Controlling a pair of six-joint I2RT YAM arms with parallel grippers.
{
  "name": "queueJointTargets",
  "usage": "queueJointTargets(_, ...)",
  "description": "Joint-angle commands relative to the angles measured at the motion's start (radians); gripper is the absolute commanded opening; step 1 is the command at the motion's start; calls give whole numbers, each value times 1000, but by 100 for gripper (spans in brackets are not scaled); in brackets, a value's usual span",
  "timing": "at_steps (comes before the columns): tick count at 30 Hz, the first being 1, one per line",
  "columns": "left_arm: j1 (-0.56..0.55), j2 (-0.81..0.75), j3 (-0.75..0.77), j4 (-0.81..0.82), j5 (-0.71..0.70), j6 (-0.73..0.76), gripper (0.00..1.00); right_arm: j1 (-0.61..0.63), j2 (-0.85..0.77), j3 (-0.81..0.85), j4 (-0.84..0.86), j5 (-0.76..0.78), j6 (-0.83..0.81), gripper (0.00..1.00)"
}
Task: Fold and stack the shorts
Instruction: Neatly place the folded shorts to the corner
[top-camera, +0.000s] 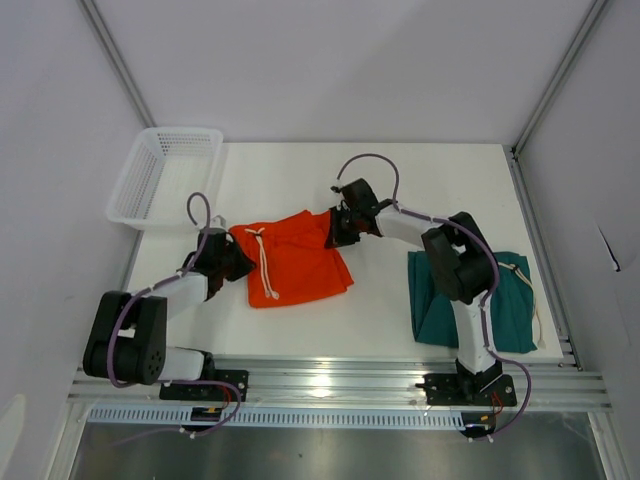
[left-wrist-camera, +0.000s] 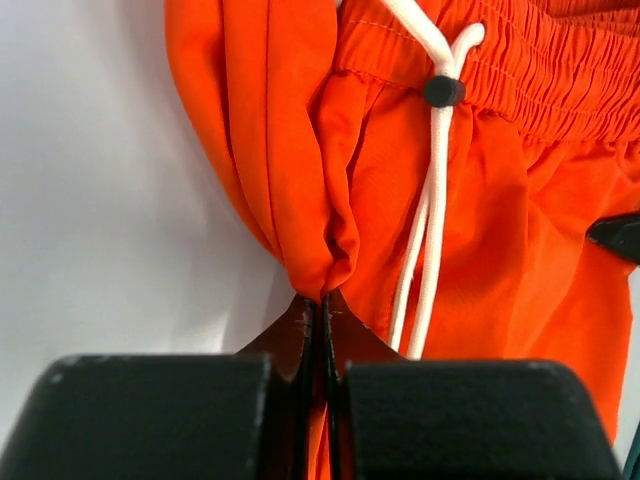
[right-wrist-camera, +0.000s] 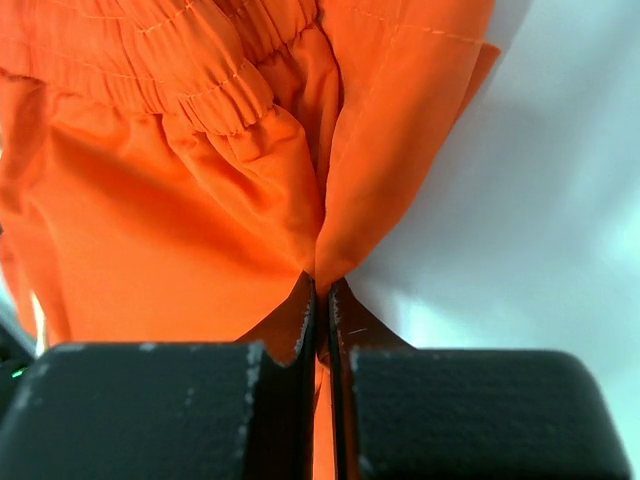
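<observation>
A white mesh basket (top-camera: 135, 185) sits at the far-left corner of the white table (top-camera: 430, 180).

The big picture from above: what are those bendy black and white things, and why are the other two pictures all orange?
Those are two robot arms, bolted to the near edge of a white table. The big picture comes from a camera above them. The other two come from little cameras on each arm's wrist, looking past its own fingers, so everything is very close up. The left gripper and the right gripper are each pinched shut on the orange shorts, near the waistband, one on each side. The green shorts lie at the right, partly hidden by an arm. A white basket sits at the far left corner.
</observation>
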Motion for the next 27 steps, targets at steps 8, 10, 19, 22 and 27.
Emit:
queueJointTargets(8, -238, 47, 149, -86, -194, -69, 0, -52, -224, -81, -222, 277, -27, 0)
queueJointTargets(10, -284, 78, 192, -88, -190, -98, 0, -67, -262, -96, -239, 298, -26, 0)
queueJointTargets(19, -511, 202, 442, -180, -233, -160, 0, -104, -520, -134, -430, 452, -12, 0)
queueJointTargets(22, -554, 239, 482, -184, -237, -181, 0, -150, -590, -174, -457, 455, -7, 0)
queueJointTargets(27, -657, 287, 614, -221, -256, -199, 0, -222, -706, -216, -528, 481, -6, 0)
